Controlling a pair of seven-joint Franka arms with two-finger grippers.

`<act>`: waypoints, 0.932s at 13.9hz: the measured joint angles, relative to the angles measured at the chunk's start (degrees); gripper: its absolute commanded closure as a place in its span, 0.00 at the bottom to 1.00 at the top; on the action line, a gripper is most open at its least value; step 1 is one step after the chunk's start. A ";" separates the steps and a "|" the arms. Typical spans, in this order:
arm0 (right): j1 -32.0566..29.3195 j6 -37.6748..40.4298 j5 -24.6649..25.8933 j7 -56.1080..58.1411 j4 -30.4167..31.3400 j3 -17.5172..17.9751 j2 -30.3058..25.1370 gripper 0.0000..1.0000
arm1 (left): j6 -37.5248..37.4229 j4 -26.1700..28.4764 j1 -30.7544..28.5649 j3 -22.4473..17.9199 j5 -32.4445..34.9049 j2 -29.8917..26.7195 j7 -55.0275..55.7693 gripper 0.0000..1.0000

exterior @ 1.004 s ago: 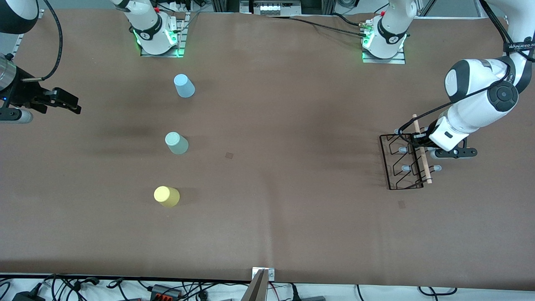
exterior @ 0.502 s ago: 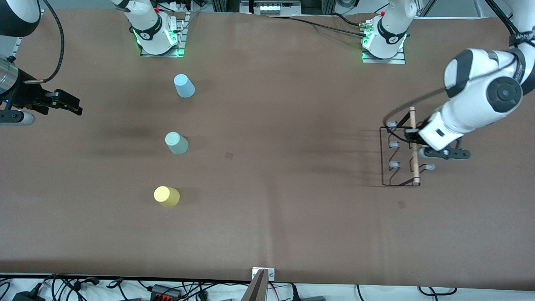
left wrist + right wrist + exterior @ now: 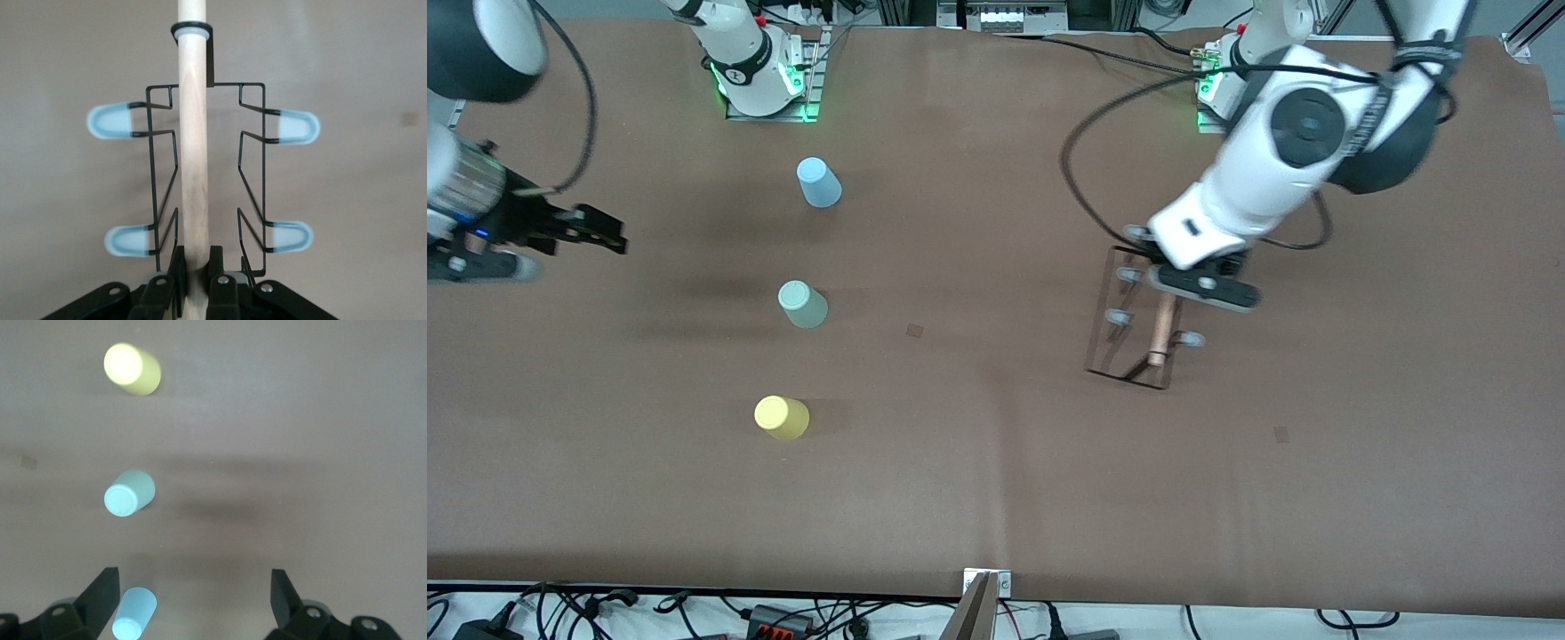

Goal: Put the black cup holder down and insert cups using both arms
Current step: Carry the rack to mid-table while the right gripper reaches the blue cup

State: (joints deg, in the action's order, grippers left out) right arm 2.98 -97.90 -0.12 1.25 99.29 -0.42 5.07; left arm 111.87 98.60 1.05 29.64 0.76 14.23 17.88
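My left gripper (image 3: 1184, 277) is shut on the light wooden rod of the black cup holder (image 3: 1163, 324) and holds it over the table, between the middle and the left arm's end. In the left wrist view the fingers (image 3: 177, 267) clamp the rod of the cup holder (image 3: 193, 167), whose pale-tipped prongs stick out on both sides. Three cups stand in a row toward the right arm's end: light blue (image 3: 818, 182), pale green (image 3: 802, 304), yellow (image 3: 781, 418). My right gripper (image 3: 596, 236) hangs open beside that row, holding nothing. The right wrist view shows the yellow (image 3: 131, 369), green (image 3: 129, 493) and blue (image 3: 135, 613) cups before the right gripper (image 3: 193, 587).
The arm bases (image 3: 765, 80) (image 3: 1240, 89) stand along the table's edge farthest from the front camera. Small dark marks (image 3: 914, 330) (image 3: 1281, 434) lie on the brown table cover. Cables and a metal bracket (image 3: 985, 587) run along the edge nearest the camera.
My left arm has swung the cup holder from the left arm's end toward the middle of the table. My right gripper has shifted slightly toward the cups. The cups have not moved.
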 measured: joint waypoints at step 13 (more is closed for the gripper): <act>12.37 -15.61 -0.72 -11.97 6.39 0.46 12.88 0.00 | 5.30 -16.95 17.25 -0.36 4.06 21.70 22.99 1.00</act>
State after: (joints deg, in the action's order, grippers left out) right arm 15.35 -113.51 -0.84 -10.72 105.68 0.04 17.95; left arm 117.17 81.65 18.30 29.28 4.82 35.93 40.87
